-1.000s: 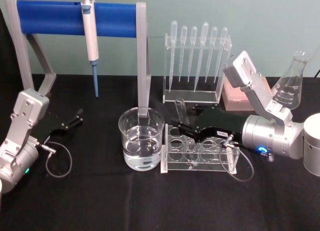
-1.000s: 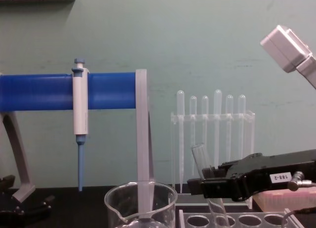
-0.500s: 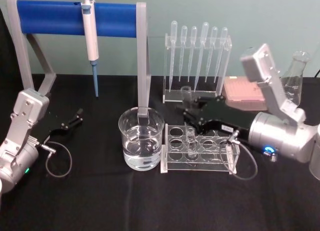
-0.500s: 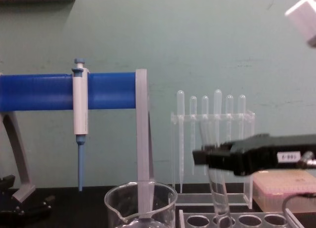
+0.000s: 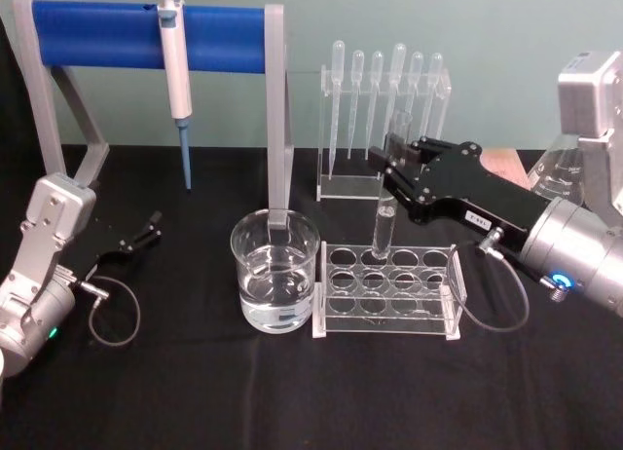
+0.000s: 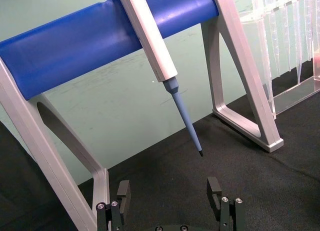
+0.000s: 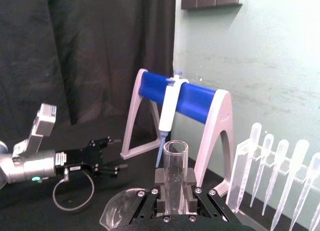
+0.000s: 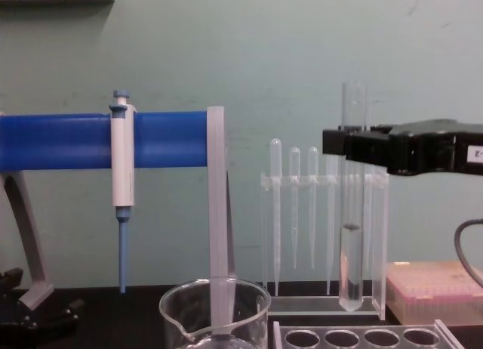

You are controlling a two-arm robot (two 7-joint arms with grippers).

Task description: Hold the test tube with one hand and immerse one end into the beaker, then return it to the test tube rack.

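Lifted since the earlier frames, the test tube (image 8: 351,266) now hangs clear of the rack (image 8: 361,335). Before, it leaned with its bottom down in a rack hole; now it stands upright with its rounded bottom just above the rack's top. The right gripper (image 8: 349,141) has risen with it and is clamped on the tube's upper part. A short length with the open rim sticks up above the jaws, and most of the tube hangs below them. Some clear liquid sits in the tube's lower part.

From the head view, the right gripper (image 5: 394,163) reaches in from the right, and the test tube (image 5: 384,226) hangs over the back row of the rack (image 5: 456,296). The beaker (image 5: 275,280), partly filled with clear liquid, stands just to the left of the rack; the tube is apart from it, off to its right. From the chest view, the beaker (image 8: 215,315) rim lies higher than the tube's bottom.

The right wrist view looks along the test tube (image 7: 175,161), which is gripped between the two pads of the right gripper (image 7: 175,192).

The left gripper (image 5: 151,226) rests on the black table at the left, well apart from the beaker. In its own wrist view, the left gripper (image 6: 168,191) has its fingers spread, with nothing between them.

Behind the rack stands a clear holder of pipettes (image 5: 384,109), and a pipettor (image 5: 177,70) hangs on the blue stand (image 5: 97,23).
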